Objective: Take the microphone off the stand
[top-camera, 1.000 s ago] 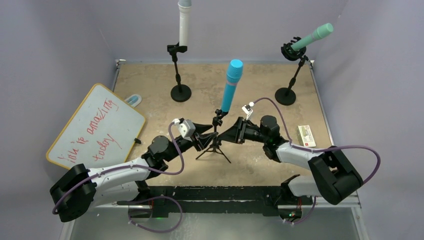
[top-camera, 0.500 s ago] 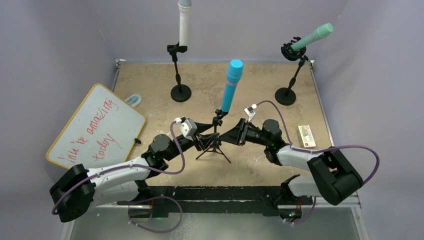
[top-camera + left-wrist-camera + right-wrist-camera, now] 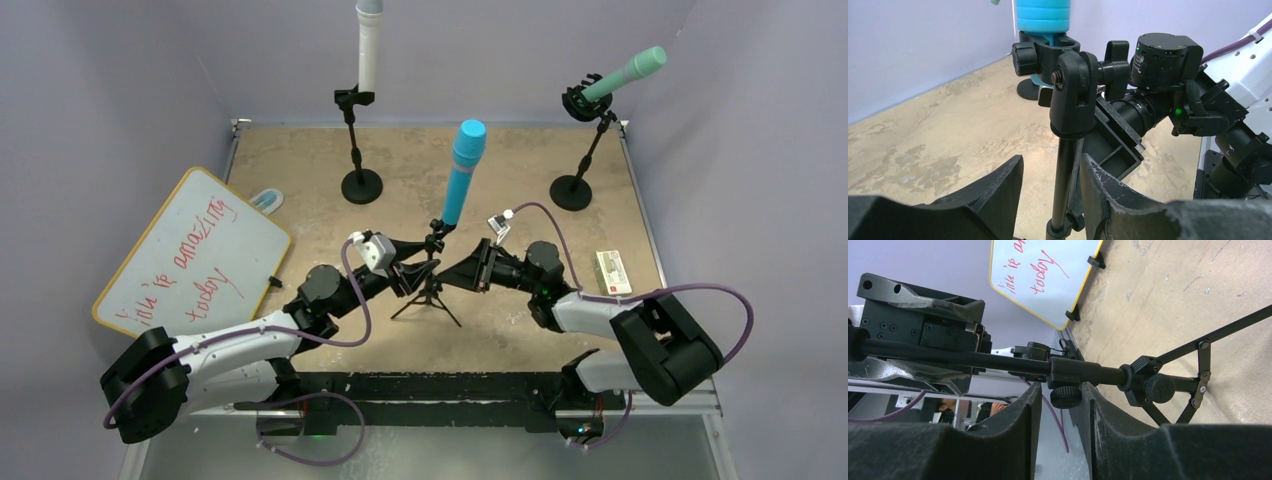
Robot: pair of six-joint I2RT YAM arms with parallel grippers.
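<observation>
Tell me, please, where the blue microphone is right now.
In the top view, the blue microphone stands mid-table, clipped atop the tripod stand; the left gripper and right gripper flank that stand below it.

The one piece of writing you can read is on the whiteboard (image 3: 190,255) at the left side of the bench (image 3: 520,160). It is a handwritten line in red marker, slanting across the white face in two rows. From the top camera the upper row reads "this is amazing" and the lower row "today", though the first word is loosely written and only half legible. In the right wrist view you see the same board at an angle, with "today" clear and the row above it cut off by the frame edge. The small box (image 3: 612,270) near the bench's right edge has print too small to read.
</observation>
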